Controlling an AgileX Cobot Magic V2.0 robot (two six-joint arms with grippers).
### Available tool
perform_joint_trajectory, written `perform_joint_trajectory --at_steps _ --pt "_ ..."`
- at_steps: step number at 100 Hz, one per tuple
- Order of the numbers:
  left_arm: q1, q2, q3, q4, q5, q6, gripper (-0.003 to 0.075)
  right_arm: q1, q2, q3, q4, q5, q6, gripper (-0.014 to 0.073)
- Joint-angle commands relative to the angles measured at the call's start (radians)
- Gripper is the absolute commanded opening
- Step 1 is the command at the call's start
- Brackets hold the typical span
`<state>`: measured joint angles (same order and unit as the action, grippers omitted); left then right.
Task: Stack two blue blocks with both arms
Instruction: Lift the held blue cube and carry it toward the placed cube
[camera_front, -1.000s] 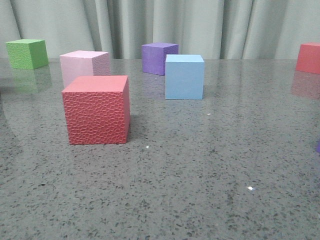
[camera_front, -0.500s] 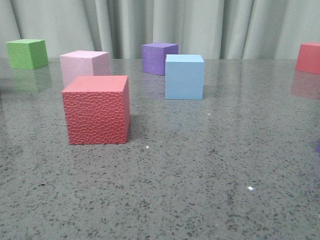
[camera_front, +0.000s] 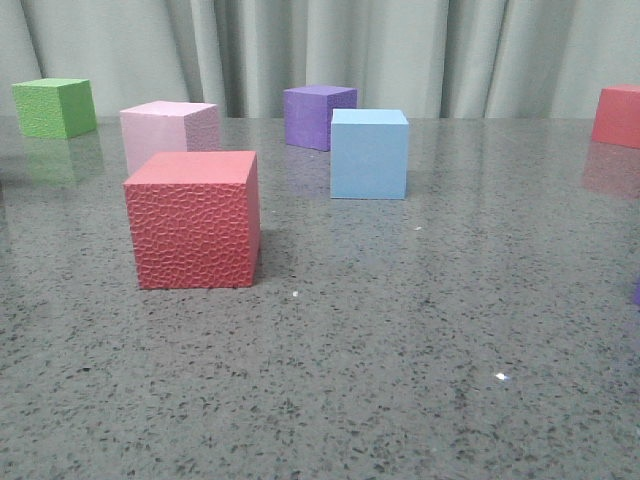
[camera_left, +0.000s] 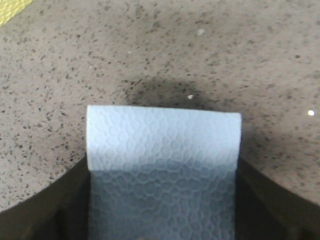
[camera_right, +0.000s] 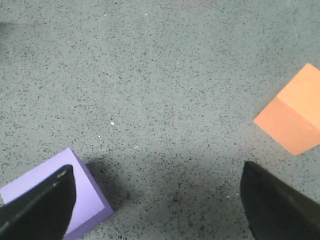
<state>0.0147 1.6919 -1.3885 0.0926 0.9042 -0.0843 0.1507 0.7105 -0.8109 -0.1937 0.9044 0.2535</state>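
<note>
A grey speckled stone tabletop (camera_front: 400, 350) with a glossy sheen fills the scene, backed by a pale grey-green pleated curtain (camera_front: 400, 50). No container shows.

In the front view, 1 light blue block (camera_front: 369, 154) stands upright near the middle, smooth-faced, just in front and right of a purple cube (camera_front: 318, 116). A textured red cube (camera_front: 194, 219) sits nearest the camera, a pink cube (camera_front: 168, 133) behind it, a green cube (camera_front: 54, 107) at far left, another red cube (camera_front: 616, 115) at far right.

In the left wrist view, the left gripper (camera_left: 162, 220) grips a second blue block (camera_left: 162, 170), pebble-textured, its dark fingers (camera_left: 45, 215) pressed to both sides, above the tabletop.

In the right wrist view, the right gripper (camera_right: 160, 205) is spread wide and empty; 1 finger (camera_right: 40, 210) overlaps a lilac cube (camera_right: 92, 200), an orange cube (camera_right: 295, 117) well apart.
</note>
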Motion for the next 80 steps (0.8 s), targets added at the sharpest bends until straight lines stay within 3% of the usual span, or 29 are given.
perform_joint_trajectory --at_steps 1,47,80 --pt "0.001 -0.047 -0.063 -0.056 -0.004 0.031 0.0209 -0.006 -0.004 -0.025 -0.026 -0.062 -0.007 0.0654" --pt "-0.011 -0.047 -0.281 -0.398 0.136 0.194 0.0209 -0.006 -0.004 -0.025 -0.026 -0.062 -0.007 0.0654" --pt "-0.194 -0.042 -0.426 -0.407 0.136 0.198 0.0209 -0.006 -0.004 -0.025 -0.026 -0.062 -0.007 0.0654"
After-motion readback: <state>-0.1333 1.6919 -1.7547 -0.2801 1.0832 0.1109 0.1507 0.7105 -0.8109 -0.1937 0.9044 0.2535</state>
